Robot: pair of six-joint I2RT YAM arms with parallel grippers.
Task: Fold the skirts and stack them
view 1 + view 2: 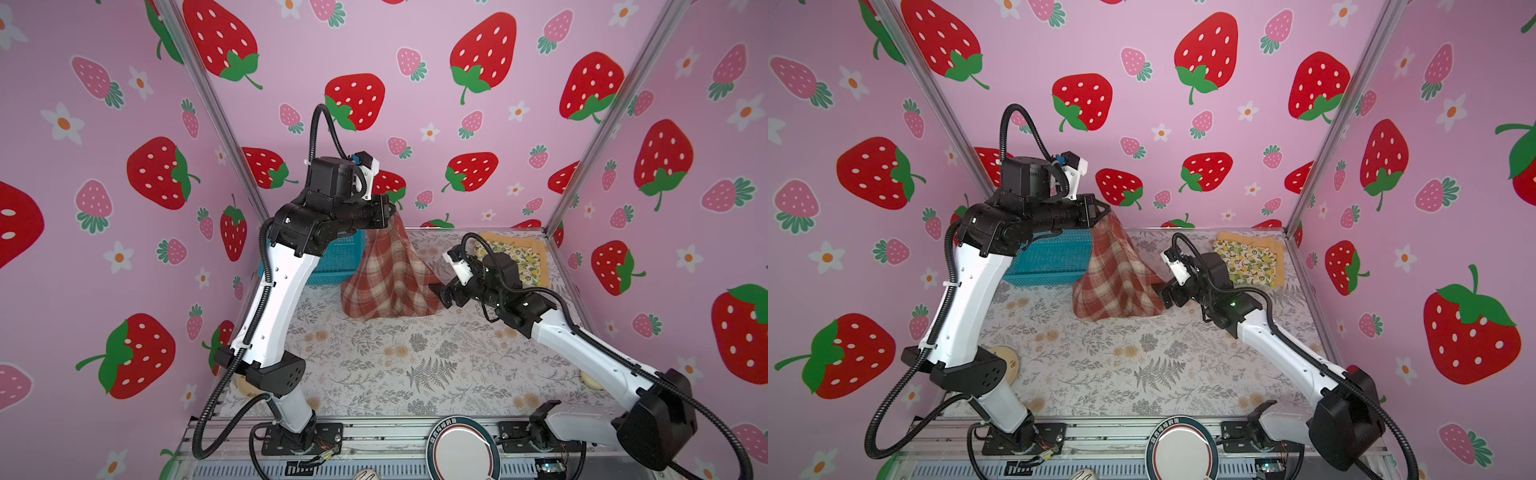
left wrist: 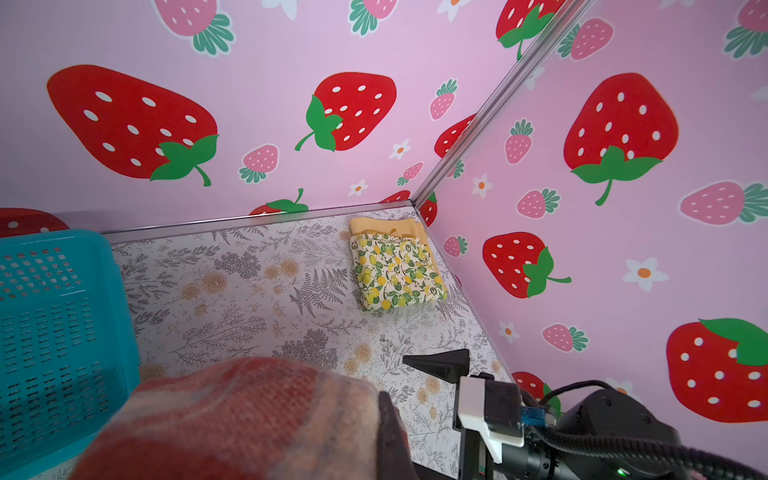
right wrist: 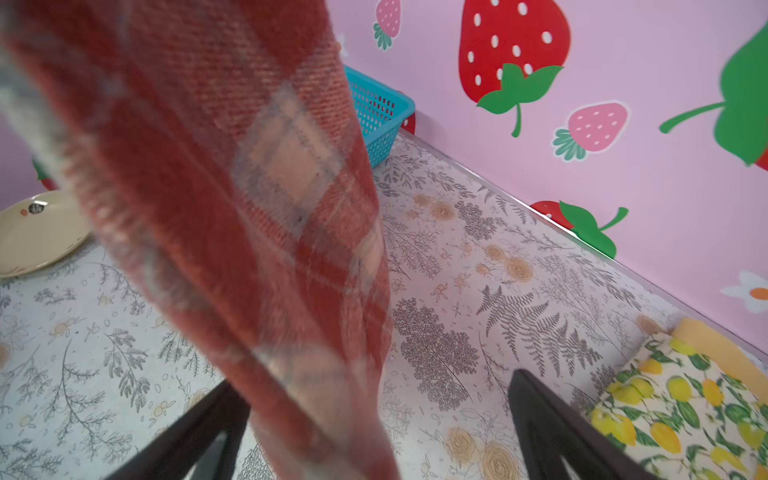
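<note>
Left hand (image 1: 391, 212) pinched shut on top of plaid skirt (image 1: 386, 274), hem bunched on tabletop (image 1: 395, 365) | right hand (image 1: 439, 296) spread wide at its lower edge, gripping nothing | lemon skirt (image 1: 524, 258) folded on yellow skirt (image 1: 496, 238), far right corner | I should catch one hem corner, then spread flat.

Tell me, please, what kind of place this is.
Probably a staged robot test booth, not a home: strawberry-print walls on metal posts enclose a floral-covered table, and a left arm and a right arm are mounted on a rail at its front edge.
</note>
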